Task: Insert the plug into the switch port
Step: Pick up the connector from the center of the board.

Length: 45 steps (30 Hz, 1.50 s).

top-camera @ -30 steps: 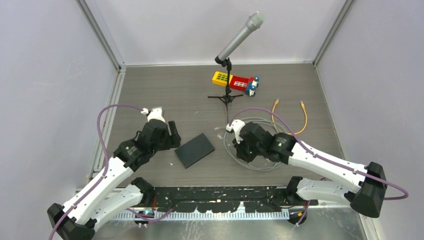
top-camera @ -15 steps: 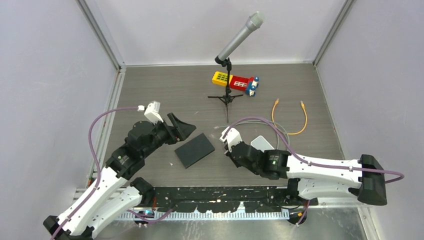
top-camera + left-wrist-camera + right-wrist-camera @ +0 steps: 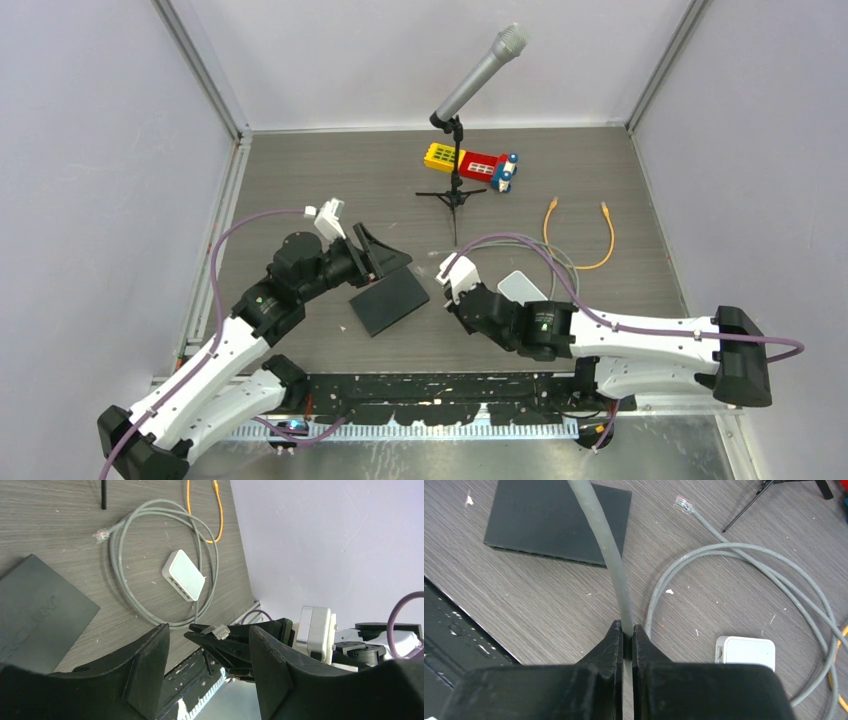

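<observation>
The right end effector (image 3: pixel 625 630) is clamped tight on a grey cable (image 3: pixel 600 525), which rises from between its jaws and leaves the top of the right wrist view; seen from the left wrist camera, a clear plug (image 3: pixel 220 630) sits right at its fingertips, lifted off the counter (image 3: pixel 300 180). The left end effector (image 3: pixel 388 255) hangs with its jaws spread wide and nothing between them, by the far corner of a flat black box (image 3: pixel 390 300); the held plug is just to its right. The small white switch (image 3: pixel 184 575) lies flat on the counter to the right of the black box, inside the loose loops of the grey cable, with a row of ports along one long side; plug and switch are apart. The cable's other plug (image 3: pixel 683 503) rests on the counter near the microphone stand (image 3: pixel 456 196); an orange cable (image 3: pixel 580 235) lies farther right.
</observation>
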### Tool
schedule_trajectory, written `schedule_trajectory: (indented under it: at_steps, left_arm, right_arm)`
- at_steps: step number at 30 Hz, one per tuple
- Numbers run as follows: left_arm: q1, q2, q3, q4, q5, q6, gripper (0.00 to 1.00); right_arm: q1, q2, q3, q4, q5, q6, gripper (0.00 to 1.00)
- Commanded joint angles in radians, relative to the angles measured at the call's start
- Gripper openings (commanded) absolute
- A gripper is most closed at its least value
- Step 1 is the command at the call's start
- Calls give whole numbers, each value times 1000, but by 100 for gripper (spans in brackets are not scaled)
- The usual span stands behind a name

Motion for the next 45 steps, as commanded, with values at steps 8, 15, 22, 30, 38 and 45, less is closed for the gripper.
schedule_trajectory:
  at_steps: [8, 15, 22, 30, 38, 45]
  left_arm:
    - [1, -44, 26, 61, 59, -30, 61]
    - [1, -65, 33, 62, 66, -48, 61]
    - [1, -63, 47, 72, 87, -64, 61]
    - [1, -66, 67, 78, 113, -49, 60]
    - [1, -124, 121, -137, 25, 81, 60]
    - [2, -162, 126, -266, -44, 127, 60]
  right_arm:
    - [6, -79, 110, -35, -140, 176, 1]
    - [0, -139, 100, -42, -218, 185, 1]
    - [-4, -170, 84, -63, -242, 183, 1]
    - [-68, -167, 61, -56, -419, 223, 1]
    - [-349, -54, -13, 8, -876, 298, 0]
    - [-403, 130, -2, 96, -1137, 270, 1]
